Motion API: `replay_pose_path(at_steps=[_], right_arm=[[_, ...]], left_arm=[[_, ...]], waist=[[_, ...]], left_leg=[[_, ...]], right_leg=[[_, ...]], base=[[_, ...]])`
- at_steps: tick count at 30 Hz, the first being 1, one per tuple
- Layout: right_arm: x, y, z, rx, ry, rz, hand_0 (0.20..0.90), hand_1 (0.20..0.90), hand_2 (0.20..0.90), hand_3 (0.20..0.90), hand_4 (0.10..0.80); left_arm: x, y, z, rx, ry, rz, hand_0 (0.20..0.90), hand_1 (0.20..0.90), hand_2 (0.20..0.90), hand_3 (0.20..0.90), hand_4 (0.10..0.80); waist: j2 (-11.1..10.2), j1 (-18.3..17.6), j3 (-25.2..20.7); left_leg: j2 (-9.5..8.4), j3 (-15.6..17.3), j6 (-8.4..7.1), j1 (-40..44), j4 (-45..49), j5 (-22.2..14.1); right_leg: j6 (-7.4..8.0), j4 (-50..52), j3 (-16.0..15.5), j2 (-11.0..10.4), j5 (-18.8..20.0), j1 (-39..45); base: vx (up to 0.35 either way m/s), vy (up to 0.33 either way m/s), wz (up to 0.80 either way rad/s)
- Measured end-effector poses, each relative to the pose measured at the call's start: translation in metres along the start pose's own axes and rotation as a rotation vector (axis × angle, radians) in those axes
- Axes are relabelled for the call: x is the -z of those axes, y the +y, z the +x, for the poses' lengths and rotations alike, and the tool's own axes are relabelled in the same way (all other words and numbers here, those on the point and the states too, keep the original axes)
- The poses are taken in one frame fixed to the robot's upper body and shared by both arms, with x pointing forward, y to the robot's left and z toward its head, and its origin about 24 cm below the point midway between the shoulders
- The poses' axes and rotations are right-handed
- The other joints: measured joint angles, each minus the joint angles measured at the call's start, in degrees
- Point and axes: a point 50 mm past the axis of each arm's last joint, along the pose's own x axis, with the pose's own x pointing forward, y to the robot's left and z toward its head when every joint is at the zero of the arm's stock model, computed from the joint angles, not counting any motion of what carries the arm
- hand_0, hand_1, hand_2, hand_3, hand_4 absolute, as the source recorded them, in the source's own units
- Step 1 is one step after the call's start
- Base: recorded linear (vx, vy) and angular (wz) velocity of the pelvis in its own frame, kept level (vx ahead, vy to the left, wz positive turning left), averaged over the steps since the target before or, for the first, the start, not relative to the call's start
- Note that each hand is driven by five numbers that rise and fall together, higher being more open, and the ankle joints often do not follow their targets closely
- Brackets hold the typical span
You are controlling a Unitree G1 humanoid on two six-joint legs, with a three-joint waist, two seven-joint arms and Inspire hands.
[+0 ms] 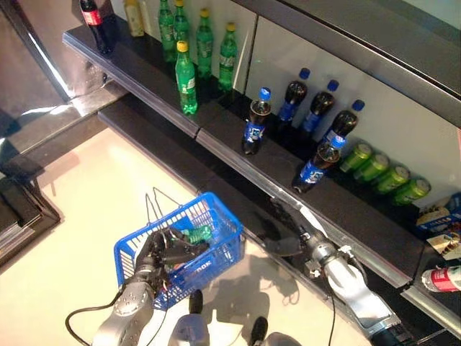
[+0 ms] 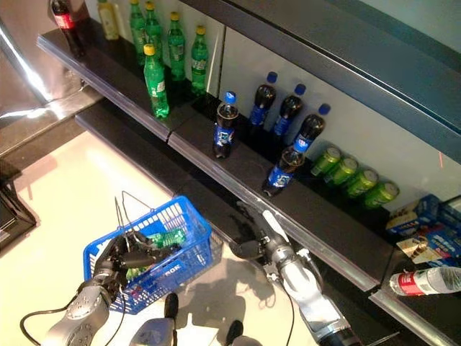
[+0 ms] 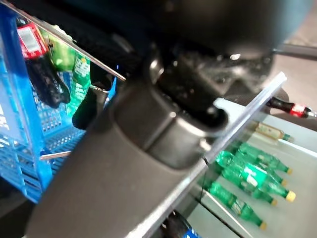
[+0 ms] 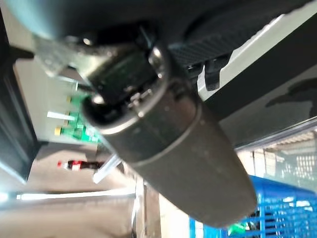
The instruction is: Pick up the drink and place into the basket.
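Left robot hand [image 1: 167, 250] is curled round the handle of the blue basket [image 1: 216, 216], holding it low beside the shelf [image 1: 238, 148]; a green bottle [image 1: 196, 234] lies inside. Right robot hand [image 1: 288, 234] hangs below the shelf edge with fingers loosely spread, holding nothing. I judge the next drink to be the nearest cola bottle [image 1: 317, 164], standing near the shelf's front edge above that hand. I'd raise the hand, approach from the front, and wrap the bottle's body without knocking its neighbours
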Motion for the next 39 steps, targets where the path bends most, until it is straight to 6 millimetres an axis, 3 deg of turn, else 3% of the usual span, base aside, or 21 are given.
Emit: replay_pose_path(at_steps=[1,4,8,13,17,19,21,23,24,26,29,31,33,37,39], right_arm=[[0.001,0.0,0.0,0.0,0.0,0.002,0.9,0.9,0.9,0.9,0.8],[0.007,0.001,-0.007,0.025,-0.002,0.031,0.9,0.9,0.9,0.9,0.8],[0.026,-0.001,-0.023,0.065,0.064,0.051,0.9,0.9,0.9,0.9,0.8],[0.053,0.005,-0.033,0.065,0.152,0.071,0.9,0.9,0.9,0.9,0.8],[0.071,0.009,-0.039,0.101,0.225,0.12,0.9,0.9,0.9,0.9,0.8],[0.08,0.014,-0.042,0.123,0.262,0.172,0.9,0.9,0.9,0.9,0.8],[0.091,0.022,-0.04,0.157,0.306,0.248,0.9,0.9,0.9,0.9,0.8],[0.102,0.026,-0.049,0.172,0.365,0.261,0.9,0.9,0.9,0.9,0.8],[0.116,0.032,-0.06,0.184,0.442,0.279,0.9,0.9,0.9,0.9,0.8],[0.134,0.041,-0.073,0.203,0.548,0.312,0.9,0.9,0.9,0.9,0.8],[0.147,0.05,-0.083,0.225,0.634,0.354,0.9,0.9,0.9,0.9,0.8],[0.156,0.048,-0.086,0.253,0.682,0.374,0.9,0.9,0.9,0.9,0.8],[0.168,0.046,-0.1,0.294,0.754,0.402,0.9,0.9,0.9,0.9,0.8],[0.192,0.043,-0.135,0.362,0.935,0.433,0.9,0.9,0.9,0.9,0.8],[0.204,0.043,-0.157,0.402,1.052,0.499,0.9,0.9,0.9,0.9,0.8]], left_arm=[[0.003,0.003,-0.001,-0.024,0.002,-0.008,0.3,0.3,0.3,0.2,0.1],[0.023,0.018,-0.008,-0.16,0.042,-0.067,0.3,0.3,0.3,0.2,0.1],[0.043,0.023,-0.007,-0.282,0.112,-0.113,0.3,0.3,0.3,0.2,0.1],[0.063,0.04,-0.009,-0.435,0.156,-0.142,0.3,0.3,0.3,0.2,0.1],[0.08,0.06,-0.014,-0.543,0.222,-0.143,0.3,0.3,0.3,0.2,0.1],[0.092,0.072,-0.021,-0.6,0.269,-0.137,0.3,0.3,0.3,0.2,0.1],[0.11,0.091,-0.034,-0.676,0.334,-0.139,0.3,0.3,0.3,0.2,0.1],[0.116,0.096,-0.035,-0.698,0.369,-0.137,0.3,0.3,0.3,0.2,0.1],[0.119,0.097,-0.036,-0.685,0.371,-0.14,0.3,0.3,0.3,0.2,0.1],[0.121,0.097,-0.035,-0.659,0.366,-0.154,0.3,0.3,0.3,0.2,0.1],[0.127,0.104,-0.04,-0.627,0.391,-0.18,0.3,0.3,0.3,0.2,0.1],[0.142,0.099,-0.047,-0.602,0.464,-0.205,0.3,0.3,0.3,0.2,0.1],[0.153,0.093,-0.051,-0.544,0.526,-0.201,0.3,0.3,0.3,0.2,0.1],[0.17,0.087,-0.064,-0.446,0.636,-0.154,0.3,0.3,0.3,0.2,0.1],[0.175,0.081,-0.064,-0.382,0.679,-0.124,0.3,0.3,0.3,0.2,0.1]], waist=[[0.0,0.02,0.0],[0.14,0.18,-0.07],[-0.25,-1.25,-0.28],[-1.84,-2.21,-1.16],[-3.39,-2.63,-1.75],[-4.0,-2.56,-2.1],[-4.43,-2.35,-2.38],[-4.66,-3.22,-2.54],[-3.96,-3.37,-2.7],[-2.96,-3.11,-3.24],[-4.03,-2.58,-4.66],[-1.17,-1.97,-5.96],[0.95,-2.08,-8.02],[3.84,-3.61,-10.83],[5.29,-3.83,-12.38]], left_leg=[[0.08,-0.34,-0.15,0.25,0.0,-0.19],[0.15,-5.46,-1.05,1.76,0.01,-1.74],[-0.78,-5.58,-0.65,1.77,0.01,-2.2],[-0.77,-2.53,-0.42,2.75,0.02,-2.79],[-0.69,-2.24,-0.38,4.24,0.02,-3.69],[-0.8,-0.55,-0.27,6.15,0.02,-4.72],[-0.65,3.74,0.18,8.58,0.1,-5.95],[-0.64,5.17,0.92,8.55,0.41,-6.43],[1.32,9.75,0.8,8.31,0.06,-5.99],[2.68,10.72,0.27,7.92,0.12,-5.8],[0.81,9.88,-0.68,7.25,0.05,-5.99],[1.81,8.38,-1.37,7.46,0.04,-6.34],[2.94,8.26,-2.48,7.74,0.08,-6.65],[4.09,7.6,-2.45,8.52,0.03,-6.74],[4.15,7.0,-3.4,8.58,0.02,-7.55]], right_leg=[[-0.07,-0.01,0.73,0.07,0.11,-0.17],[0.06,0.05,5.13,0.12,0.83,-1.1],[0.84,0.31,6.5,-0.88,1.51,-1.8],[1.06,0.9,9.41,-0.97,1.93,-3.49],[0.88,1.93,9.22,-0.96,3.35,-5.26],[0.56,1.93,9.07,-0.88,5.01,-6.01],[0.04,2.94,6.9,-1.72,7.28,-8.51],[1.07,4.25,4.64,-3.04,6.09,-8.89],[2.17,11.67,4.05,-3.39,4.1,-11.01],[3.36,19.91,4.02,-4.51,0.48,-13.0],[2.54,14.76,3.92,-6.15,-1.17,-11.27],[0.94,8.41,3.03,-3.98,1.82,-9.99],[0.36,3.36,2.64,-2.25,4.45,-8.23],[0.05,0.19,2.88,-1.15,5.67,-5.9],[0.2,0.0,2.63,-0.81,5.44,-5.65]], base=[[0.032,0.068,-0.59],[0.025,0.115,-0.66],[-0.02,0.16,-0.26],[-0.026,0.077,-0.29],[-0.039,0.08,-0.66],[-0.075,0.063,-1.05],[-0.096,0.018,-1.41],[-0.131,-0.059,-0.64],[-0.143,-0.157,-0.25],[-0.076,-0.217,-0.22],[-0.007,-0.187,-0.48],[0.014,-0.239,-0.9],[0.027,-0.129,-0.49],[0.066,-0.058,-0.11],[0.036,-0.041,0.05]])
